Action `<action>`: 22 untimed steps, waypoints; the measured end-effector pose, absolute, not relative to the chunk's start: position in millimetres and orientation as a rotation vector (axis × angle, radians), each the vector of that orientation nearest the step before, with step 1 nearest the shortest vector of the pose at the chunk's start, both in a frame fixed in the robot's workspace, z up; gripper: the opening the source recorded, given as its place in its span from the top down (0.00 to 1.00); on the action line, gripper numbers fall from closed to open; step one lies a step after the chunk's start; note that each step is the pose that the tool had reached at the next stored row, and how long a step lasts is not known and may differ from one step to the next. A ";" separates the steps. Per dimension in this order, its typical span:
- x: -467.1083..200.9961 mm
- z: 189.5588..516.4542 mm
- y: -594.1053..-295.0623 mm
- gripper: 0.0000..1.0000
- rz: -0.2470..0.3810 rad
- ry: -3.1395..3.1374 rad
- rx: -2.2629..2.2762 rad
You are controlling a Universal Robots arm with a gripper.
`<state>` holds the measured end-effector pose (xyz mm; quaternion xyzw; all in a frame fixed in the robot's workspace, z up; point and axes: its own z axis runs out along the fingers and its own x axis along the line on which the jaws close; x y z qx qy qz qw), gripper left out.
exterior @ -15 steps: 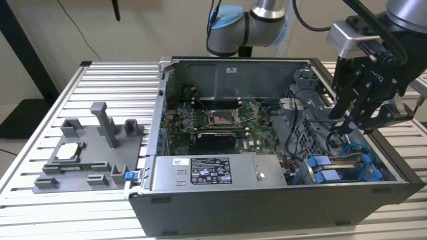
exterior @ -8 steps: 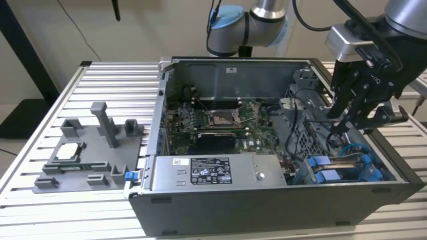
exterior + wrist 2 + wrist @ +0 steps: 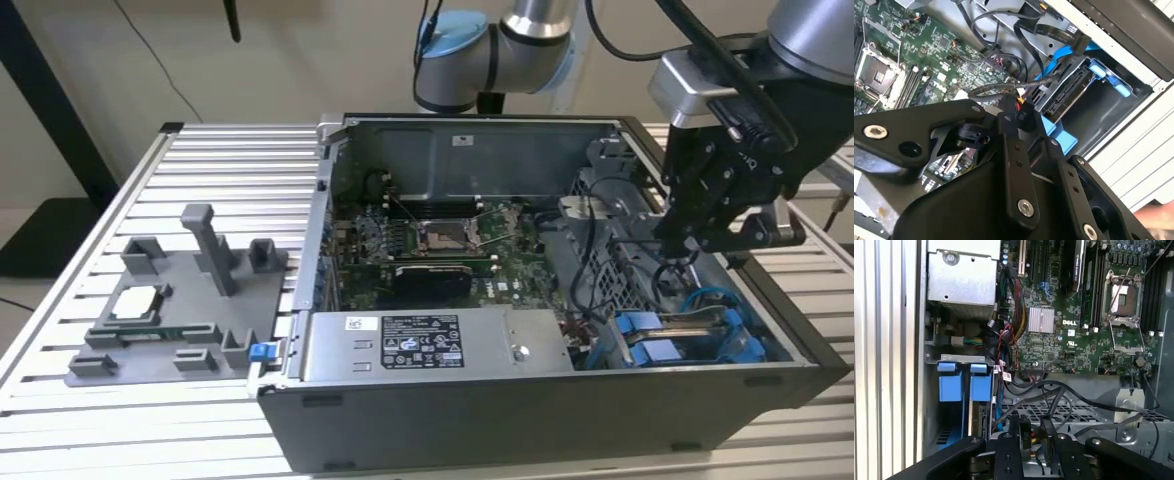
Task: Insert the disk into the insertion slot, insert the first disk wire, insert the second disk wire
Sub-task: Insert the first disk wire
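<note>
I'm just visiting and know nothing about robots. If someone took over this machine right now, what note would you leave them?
Gripper: shut on a small black plug with red, yellow and black wires, held over the open grey computer case.
Disk: the flat silver-grey hard drive in its bright blue carrier sits in the grey metal drive bay with blue edges.
Done: disk inserted, as far as it shows.
Left: the held plug is near the drive's end, not yet in it; the second wire's state I cannot tell.
</note>
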<state>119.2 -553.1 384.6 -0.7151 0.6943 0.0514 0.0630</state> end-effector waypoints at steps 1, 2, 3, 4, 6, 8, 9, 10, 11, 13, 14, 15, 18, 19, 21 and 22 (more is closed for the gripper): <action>119.2 384.6 -553.1 1.00 0.155 2.098 -2.161; 119.2 384.6 -553.1 1.00 0.155 2.098 -2.161; 119.2 385.2 -553.2 1.00 0.155 2.097 -2.162; 119.2 385.1 -553.2 1.00 0.155 2.097 -2.162; 119.2 385.2 -553.1 1.00 0.155 2.097 -2.162; 119.2 385.2 -553.1 1.00 0.155 2.097 -2.162; 119.2 385.2 -553.1 1.00 0.155 2.097 -2.162; 119.2 385.2 -553.1 1.00 0.155 2.097 -2.162; 119.2 385.2 -553.2 1.00 0.155 2.097 -2.162; 119.2 385.2 -553.1 1.00 0.155 2.097 -2.162; 119.2 385.2 -553.1 1.00 0.155 2.097 -2.162; 119.2 385.2 -553.1 1.00 0.155 2.097 -2.162; 119.2 385.1 -553.1 1.00 0.153 2.098 -2.163; 119.2 385.1 -553.1 1.00 0.150 2.099 -2.165; 119.2 384.6 -553.1 1.00 0.133 2.108 -2.174; 119.2 384.3 -553.1 1.00 0.119 2.115 -2.182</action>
